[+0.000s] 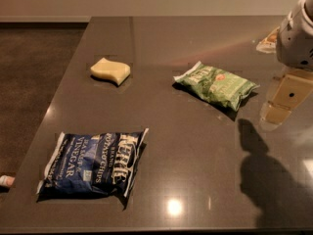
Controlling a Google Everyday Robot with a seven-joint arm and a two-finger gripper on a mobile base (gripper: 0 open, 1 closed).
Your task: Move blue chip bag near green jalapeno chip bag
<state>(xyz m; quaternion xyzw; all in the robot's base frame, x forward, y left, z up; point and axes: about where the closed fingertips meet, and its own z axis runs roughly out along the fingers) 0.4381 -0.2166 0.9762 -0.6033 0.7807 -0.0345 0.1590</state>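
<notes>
Nearest the camera, the blue chip bag (93,164) lies flat on the dark grey desk (186,146), in its near left part. Its white lettering runs sideways and its pale crimped ends point left and right. Just past the desk's near left edge, a small pale thing (5,180) shows at the border of the view, too cut off to identify. To the right, a dark shadow (264,175) spreads over the glossy surface, well apart from the blue bag.

Further back on the right, the beige claw (282,104) hangs low over the desk beneath the white arm (299,33), which enters from the upper right corner. How far open the claw is cannot be told from this angle; neither bag is in its hold.

Just left of the claw, and apart from it, the green jalapeno chip bag (216,84) rests on the desk, angled, with a small red-orange mark on its face. It is well apart from the blue bag, further back and to the right.

Further left and slightly deeper sits a yellow wavy sponge (111,70), alone. At the far right, one of the claw's fingers is partly hidden behind the arm. Brown floor (34,82) lies left of the desk.
</notes>
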